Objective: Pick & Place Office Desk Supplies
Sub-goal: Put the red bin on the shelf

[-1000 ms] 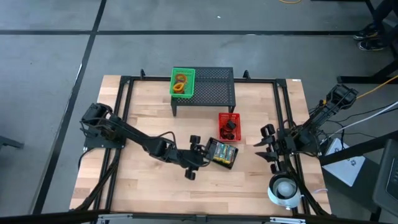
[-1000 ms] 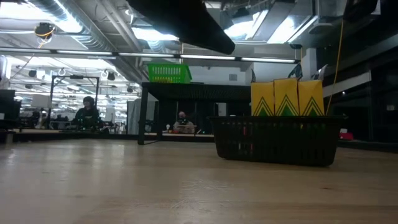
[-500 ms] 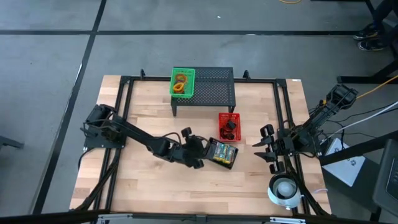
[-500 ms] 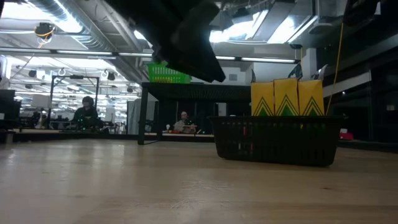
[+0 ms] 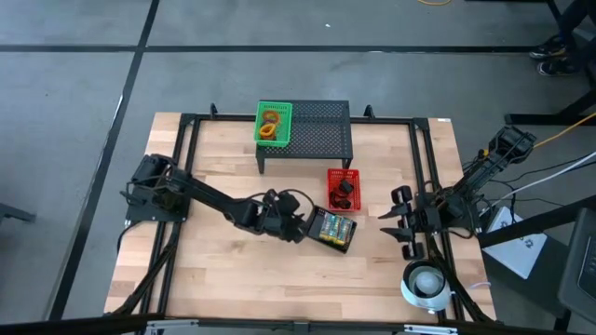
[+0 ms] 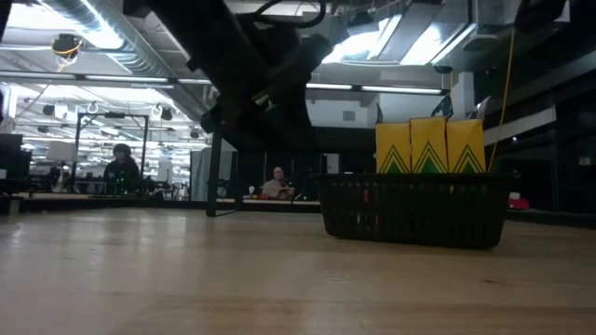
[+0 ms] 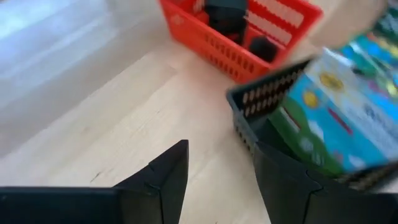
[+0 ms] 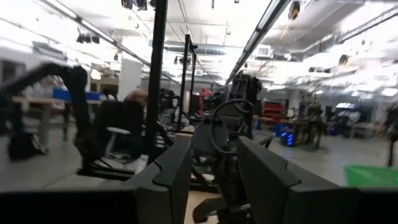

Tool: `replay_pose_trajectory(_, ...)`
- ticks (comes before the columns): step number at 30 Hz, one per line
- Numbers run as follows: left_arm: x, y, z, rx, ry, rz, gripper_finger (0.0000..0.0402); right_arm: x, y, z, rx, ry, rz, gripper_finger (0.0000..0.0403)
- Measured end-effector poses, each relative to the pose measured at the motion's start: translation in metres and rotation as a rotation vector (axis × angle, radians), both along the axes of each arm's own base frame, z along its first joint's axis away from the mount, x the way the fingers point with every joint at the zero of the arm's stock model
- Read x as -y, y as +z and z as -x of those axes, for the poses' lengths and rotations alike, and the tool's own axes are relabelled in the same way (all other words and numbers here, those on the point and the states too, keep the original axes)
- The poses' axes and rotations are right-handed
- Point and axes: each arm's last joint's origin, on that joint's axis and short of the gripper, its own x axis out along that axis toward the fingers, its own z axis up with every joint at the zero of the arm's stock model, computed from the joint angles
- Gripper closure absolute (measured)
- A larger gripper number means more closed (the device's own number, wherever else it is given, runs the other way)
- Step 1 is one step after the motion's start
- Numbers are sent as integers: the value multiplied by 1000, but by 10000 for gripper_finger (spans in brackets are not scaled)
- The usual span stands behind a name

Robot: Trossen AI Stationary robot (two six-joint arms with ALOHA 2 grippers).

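Left hand (image 5: 296, 223) open, beside black basket (image 5: 332, 229)

A pale wooden table (image 5: 223, 270) stands on grey floor (image 5: 74, 74); behind, a workshop with ceiling strip lights (image 6: 307, 86).

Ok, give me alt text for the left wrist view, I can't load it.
The left end effector, fingers open and empty, sits beside a black basket holding printed packets. Behind it stands a red basket with black clips, all on the wooden table.
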Motion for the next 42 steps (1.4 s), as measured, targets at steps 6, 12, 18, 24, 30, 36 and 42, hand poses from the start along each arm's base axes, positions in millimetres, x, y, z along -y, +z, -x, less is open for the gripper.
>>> replay_pose_trajectory(6,-2,2,-3,71,71,77,226,0,0,0,15,-52,107,271)
replay_pose_trajectory(12,1,3,-3,75,45,71,226,1,0,0,18,-70,143,271)
replay_pose_trajectory(18,20,6,0,69,-83,-138,226,6,-2,-1,-60,-231,54,271)
replay_pose_trajectory(24,36,11,3,106,-107,-241,226,22,-3,-2,-252,-754,-114,271)
replay_pose_trajectory(30,48,12,8,106,-124,-273,226,19,30,-7,-287,-910,-267,259)
replay_pose_trajectory(36,48,11,8,112,-127,-249,226,22,13,-17,-271,-962,-303,236)
replay_pose_trajectory(42,49,11,8,105,-156,-227,226,30,9,-19,-235,-994,-385,231)
